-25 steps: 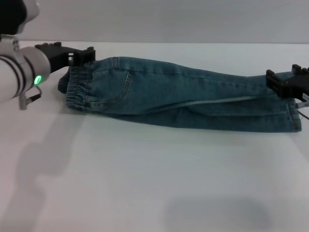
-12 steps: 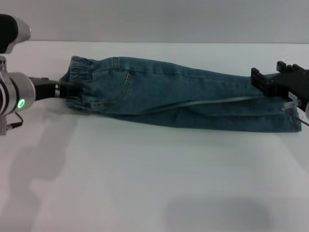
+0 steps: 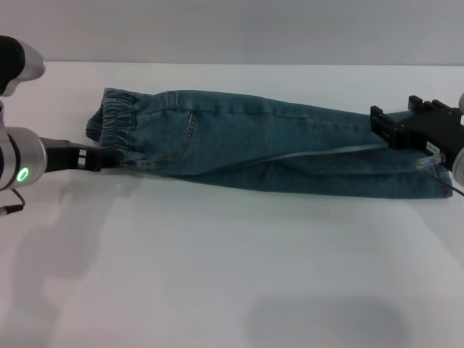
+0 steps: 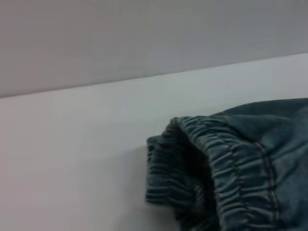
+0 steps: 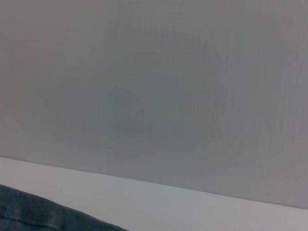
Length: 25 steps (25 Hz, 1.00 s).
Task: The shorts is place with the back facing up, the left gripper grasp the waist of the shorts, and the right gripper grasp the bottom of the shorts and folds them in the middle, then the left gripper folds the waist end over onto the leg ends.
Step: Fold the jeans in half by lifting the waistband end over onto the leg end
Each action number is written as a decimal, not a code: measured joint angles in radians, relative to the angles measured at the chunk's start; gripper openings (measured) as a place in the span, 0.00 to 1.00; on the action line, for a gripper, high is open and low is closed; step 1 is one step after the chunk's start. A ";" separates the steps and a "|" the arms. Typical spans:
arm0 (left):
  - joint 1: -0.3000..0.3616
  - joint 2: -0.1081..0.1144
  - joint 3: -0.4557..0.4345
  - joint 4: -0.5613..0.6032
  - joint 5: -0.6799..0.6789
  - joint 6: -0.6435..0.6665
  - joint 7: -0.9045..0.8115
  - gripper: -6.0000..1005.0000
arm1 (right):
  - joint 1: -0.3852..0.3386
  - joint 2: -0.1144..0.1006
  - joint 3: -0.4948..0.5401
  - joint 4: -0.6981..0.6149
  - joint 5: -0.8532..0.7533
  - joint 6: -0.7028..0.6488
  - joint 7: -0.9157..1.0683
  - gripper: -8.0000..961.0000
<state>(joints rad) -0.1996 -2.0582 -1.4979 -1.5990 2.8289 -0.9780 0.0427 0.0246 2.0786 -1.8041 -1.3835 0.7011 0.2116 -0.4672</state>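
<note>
White table (image 3: 217,275) bears folded jeans (image 3: 268,148); left gripper (image 3: 101,158) fingers' state unclear at waist (image 3: 116,123)

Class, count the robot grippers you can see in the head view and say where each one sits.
2. The left gripper is low at the waist of the jeans; the right gripper is over the leg ends.

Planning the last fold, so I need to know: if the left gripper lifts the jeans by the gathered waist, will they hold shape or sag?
Likely sag: the jeans are soft denim, creased and lying limp on the table. The waist is a bunched elastic band, so it probably gives the left gripper a thick, easy hold. The long legs would probably drag.
</note>
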 joint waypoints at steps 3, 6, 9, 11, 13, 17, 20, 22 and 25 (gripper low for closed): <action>0.003 0.000 0.002 -0.008 0.000 -0.007 0.000 0.85 | 0.000 0.000 0.000 0.000 0.000 0.000 0.002 0.64; 0.001 -0.002 0.006 -0.023 -0.002 -0.076 -0.012 0.85 | 0.000 0.000 0.001 -0.001 0.000 0.004 0.004 0.64; -0.001 -0.003 0.023 -0.029 -0.006 -0.103 -0.016 0.85 | 0.000 0.000 0.004 -0.002 0.000 0.006 0.004 0.64; -0.003 -0.004 0.037 -0.030 -0.008 -0.105 -0.023 0.85 | 0.000 0.000 0.005 -0.003 0.000 0.006 0.004 0.64; -0.006 -0.003 0.041 -0.029 -0.009 -0.105 -0.027 0.85 | 0.000 0.000 0.005 -0.005 0.000 0.007 0.004 0.64; -0.031 -0.003 0.042 -0.014 -0.010 -0.101 -0.032 0.85 | 0.000 0.000 0.004 -0.013 0.000 0.009 0.002 0.64; -0.048 -0.003 0.041 0.002 -0.017 -0.097 -0.032 0.85 | -0.005 0.000 0.004 -0.024 0.000 0.009 0.001 0.64; -0.084 -0.002 0.037 0.045 -0.060 -0.097 -0.029 0.85 | -0.009 0.000 0.004 -0.030 0.000 0.011 0.001 0.64; -0.096 -0.002 0.039 0.059 -0.081 -0.098 -0.027 0.84 | -0.013 0.000 0.005 -0.034 0.000 0.022 0.001 0.64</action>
<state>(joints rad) -0.2956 -2.0600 -1.4591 -1.5401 2.7476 -1.0762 0.0160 0.0115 2.0786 -1.7989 -1.4175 0.7009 0.2332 -0.4658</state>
